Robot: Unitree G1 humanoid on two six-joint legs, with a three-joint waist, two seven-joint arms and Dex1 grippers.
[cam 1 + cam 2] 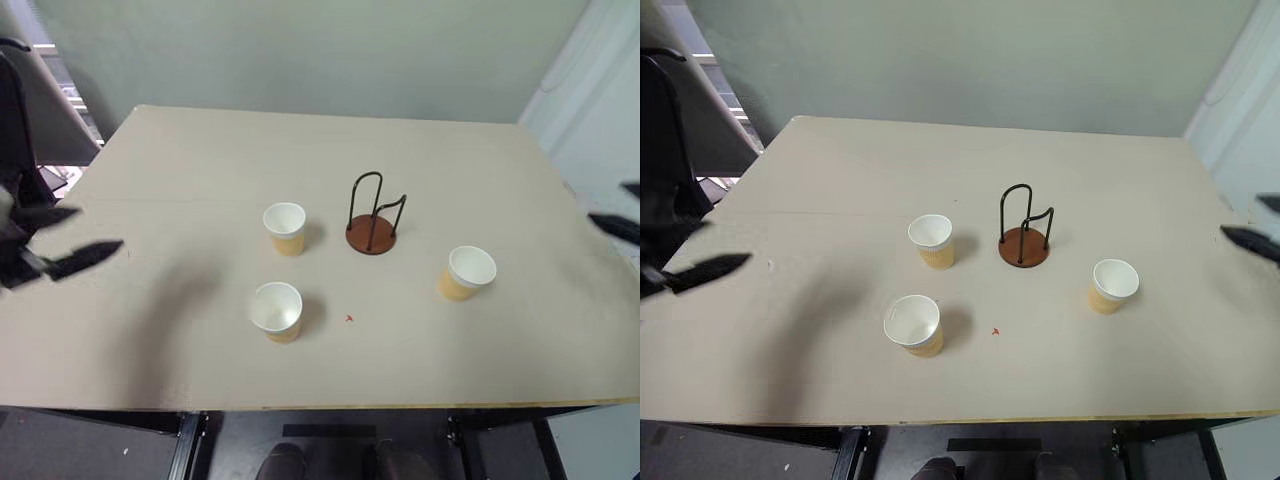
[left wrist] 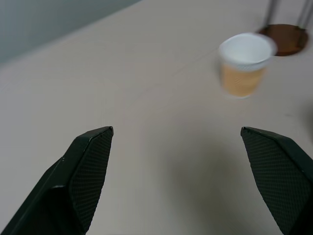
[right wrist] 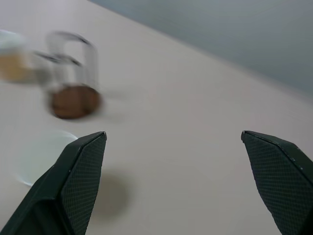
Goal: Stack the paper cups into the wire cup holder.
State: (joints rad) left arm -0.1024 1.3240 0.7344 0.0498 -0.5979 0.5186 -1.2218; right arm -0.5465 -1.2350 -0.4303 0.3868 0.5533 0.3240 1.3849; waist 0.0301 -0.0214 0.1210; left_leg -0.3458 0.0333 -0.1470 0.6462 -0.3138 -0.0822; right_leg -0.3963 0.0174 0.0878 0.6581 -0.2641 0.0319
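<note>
Three tan paper cups with white insides stand upright on the beige table [image 1: 180, 180]: one [image 1: 285, 228] just left of the wire cup holder [image 1: 372, 235], one [image 1: 278, 311] nearer the front edge, one [image 1: 467, 273] to the holder's right. The holder, a reddish-brown disc with black wire loops, stands empty at the table's middle. My left gripper [image 1: 95, 232] hovers open over the table's left side, well apart from the cups. My right gripper [image 1: 612, 207] is open at the far right edge. In the left wrist view, the open left gripper [image 2: 176, 131] faces a cup [image 2: 243, 66]; in the right wrist view, the right gripper [image 3: 172, 134] faces the holder [image 3: 74, 102].
A small red mark [image 1: 348, 318] lies on the table in front of the holder. A dark object [image 1: 20, 110] stands beyond the table's left edge. A pale wall [image 1: 320, 50] runs behind the table's far edge.
</note>
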